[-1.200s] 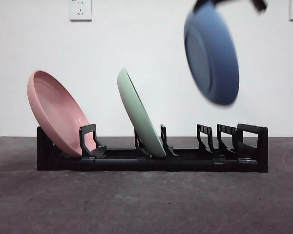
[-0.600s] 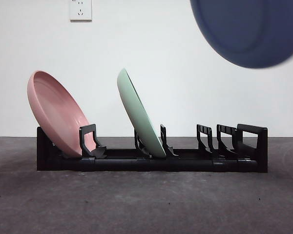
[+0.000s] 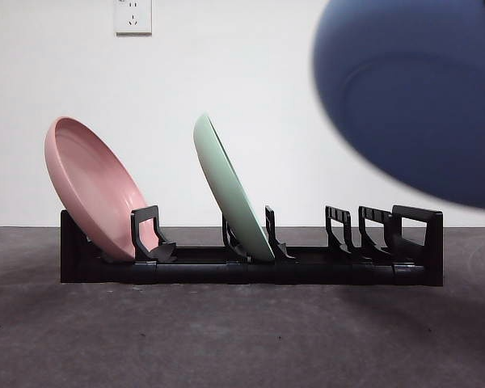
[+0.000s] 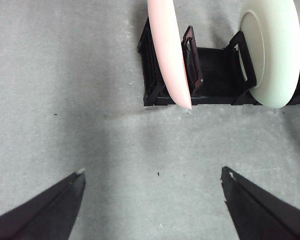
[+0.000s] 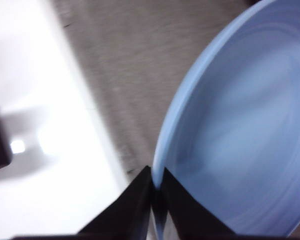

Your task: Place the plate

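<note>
A: Front view first. A long black plastic dish rack (image 3: 250, 263) is seen on the dark grey desk (image 3: 226, 339), side-on. A round pink plate (image 3: 93, 190) is leaned in the slot at one end, and a round pale green plate (image 3: 230, 190) is propped in a slot near the middle. The slots at the other end are left bare. A big round blue plate (image 3: 412, 89) is shown blurred and close to the camera, up in the air above that bare end, not touching the rack. A white wall socket (image 3: 133, 16) is spotted on the wall behind.

B: And the left wrist view?

A: The left gripper (image 4: 152, 180) is held wide apart over bare desk, with nothing between its jaws. The pink plate's end of the rack is seen just beyond it, the green plate next along.

B: Right wrist?

A: The right gripper (image 5: 156, 181) is pinched nearly closed on the rim of the blue plate, which is carried clear of the desk. The picture is smeared, so not much else can be made out.
</note>
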Tool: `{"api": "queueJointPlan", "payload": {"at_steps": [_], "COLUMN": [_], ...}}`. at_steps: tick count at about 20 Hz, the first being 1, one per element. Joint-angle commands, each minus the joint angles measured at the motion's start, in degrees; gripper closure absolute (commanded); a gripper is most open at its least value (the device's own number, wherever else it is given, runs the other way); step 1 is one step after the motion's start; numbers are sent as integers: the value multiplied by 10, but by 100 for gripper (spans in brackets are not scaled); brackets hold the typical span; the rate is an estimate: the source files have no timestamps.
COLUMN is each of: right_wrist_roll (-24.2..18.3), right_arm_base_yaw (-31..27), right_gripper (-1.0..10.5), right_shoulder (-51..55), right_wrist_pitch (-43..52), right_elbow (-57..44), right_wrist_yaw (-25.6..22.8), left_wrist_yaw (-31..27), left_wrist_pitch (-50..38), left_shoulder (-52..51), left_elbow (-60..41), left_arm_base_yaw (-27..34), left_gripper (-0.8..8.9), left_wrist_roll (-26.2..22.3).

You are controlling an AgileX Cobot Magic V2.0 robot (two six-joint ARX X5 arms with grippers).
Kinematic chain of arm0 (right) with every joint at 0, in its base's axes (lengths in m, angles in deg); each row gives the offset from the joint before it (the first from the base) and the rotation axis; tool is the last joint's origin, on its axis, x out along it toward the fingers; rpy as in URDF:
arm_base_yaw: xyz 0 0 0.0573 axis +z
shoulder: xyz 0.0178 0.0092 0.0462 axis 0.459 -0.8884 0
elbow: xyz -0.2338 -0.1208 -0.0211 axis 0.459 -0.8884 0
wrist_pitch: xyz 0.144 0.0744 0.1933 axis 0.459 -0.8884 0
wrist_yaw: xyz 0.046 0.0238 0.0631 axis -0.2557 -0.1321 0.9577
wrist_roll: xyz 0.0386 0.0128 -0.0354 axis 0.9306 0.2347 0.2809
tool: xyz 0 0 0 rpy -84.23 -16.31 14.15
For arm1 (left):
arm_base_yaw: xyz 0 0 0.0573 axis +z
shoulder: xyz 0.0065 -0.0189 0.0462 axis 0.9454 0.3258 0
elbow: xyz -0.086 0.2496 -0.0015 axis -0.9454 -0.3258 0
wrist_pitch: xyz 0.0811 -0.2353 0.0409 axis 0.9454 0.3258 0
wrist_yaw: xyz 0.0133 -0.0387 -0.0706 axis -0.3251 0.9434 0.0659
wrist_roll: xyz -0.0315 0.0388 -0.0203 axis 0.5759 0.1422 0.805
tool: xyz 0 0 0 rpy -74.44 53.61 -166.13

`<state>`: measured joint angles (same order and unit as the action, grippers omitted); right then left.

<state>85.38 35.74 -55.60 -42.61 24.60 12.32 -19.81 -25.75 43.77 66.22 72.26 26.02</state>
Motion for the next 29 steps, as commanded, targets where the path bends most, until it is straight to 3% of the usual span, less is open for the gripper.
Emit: {"api": "queueJointPlan", "payload": {"at_steps": [1, 5, 9, 15, 19, 25, 29], "right_wrist_roll": [27, 29, 26, -12, -35, -45, -44], "right_arm_base_yaw": [50, 96, 96, 95, 95, 94, 94], "right_gripper": [938, 938, 938, 938, 938, 935, 797], "right_shoulder": [-45, -140, -230, -338, -383, -393, -393], "right_wrist_pitch": [22, 91, 150, 239, 256, 297, 300], "right_elbow": [0, 0, 0, 0, 0, 0, 0], "right_wrist_yaw": [-17, -32, -46, -79, -144, -114, -102], "left_wrist_yaw": [-1, -1, -1, -1, -1, -1, -1], "left_wrist_pitch": [-6, -6, -6, -6, -6, -6, -6], "left_shoulder": [4, 4, 4, 4, 4, 4, 4], "left_elbow": [12, 12, 12, 12, 12, 12, 12], "left_arm_base_yaw": [1, 1, 1, 1, 1, 1, 1], "left_gripper": [377, 377, 377, 377, 377, 377, 377], "left_wrist_roll": [0, 0, 0, -2, -2, -4, -4]}}
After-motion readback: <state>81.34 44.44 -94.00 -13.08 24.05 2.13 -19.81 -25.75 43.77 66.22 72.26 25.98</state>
